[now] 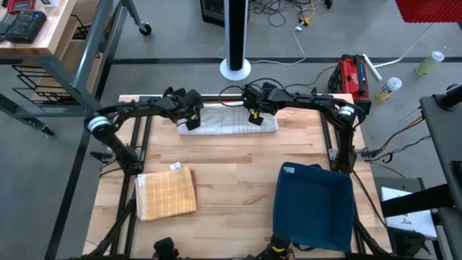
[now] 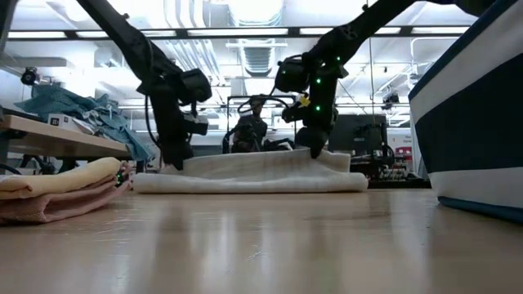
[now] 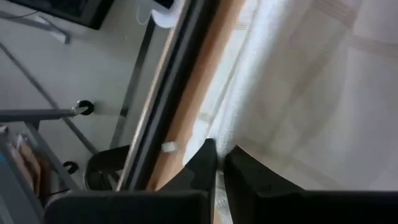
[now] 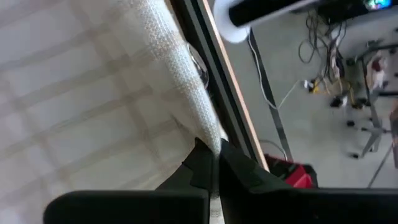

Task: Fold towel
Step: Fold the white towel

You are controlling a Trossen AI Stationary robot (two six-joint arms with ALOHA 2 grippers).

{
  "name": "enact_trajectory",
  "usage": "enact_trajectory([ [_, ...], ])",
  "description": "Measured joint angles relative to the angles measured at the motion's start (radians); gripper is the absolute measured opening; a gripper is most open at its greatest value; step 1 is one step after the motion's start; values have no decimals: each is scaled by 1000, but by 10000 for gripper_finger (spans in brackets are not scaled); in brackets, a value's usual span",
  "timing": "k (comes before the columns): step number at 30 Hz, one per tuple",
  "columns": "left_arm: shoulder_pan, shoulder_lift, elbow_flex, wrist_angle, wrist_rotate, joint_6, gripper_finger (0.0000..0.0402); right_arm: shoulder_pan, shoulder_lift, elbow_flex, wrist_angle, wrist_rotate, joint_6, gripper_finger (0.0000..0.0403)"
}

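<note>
Currently the fold seems to be finishing: the white waffle-textured cloth towel (image 1: 227, 122) lies as a long flat strip at the far edge of the pale wooden bench (image 1: 238, 173). At the towel's left end the left tool (image 1: 192, 119) has its fingers nearly together, pinching the edge. At the towel's right end the right tool (image 1: 255, 117) is pressed together on the soft rim. Next, I judge, both must release and lift away.
</note>
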Motion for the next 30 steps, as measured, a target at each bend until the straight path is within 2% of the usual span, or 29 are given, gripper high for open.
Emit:
enact_trajectory([
  [3,9,45,38,-1,-16,-15,23,-4,4,0,-1,13,10,22],
  [10,22,130,99,-66,-53,-65,55,-8,-3,25,7,20,14,94],
  [18,40,141,101,-104,-61,-94,89,-8,-5,100,-13,9,24,142],
  [20,42,129,101,-106,-60,-94,95,-2,-6,103,-27,-54,51,146],
  [24,42,95,102,-108,-60,-94,107,13,-6,90,-42,-293,147,144],
  [30,49,40,102,-151,-65,-89,123,53,24,70,-56,-307,215,119],
])
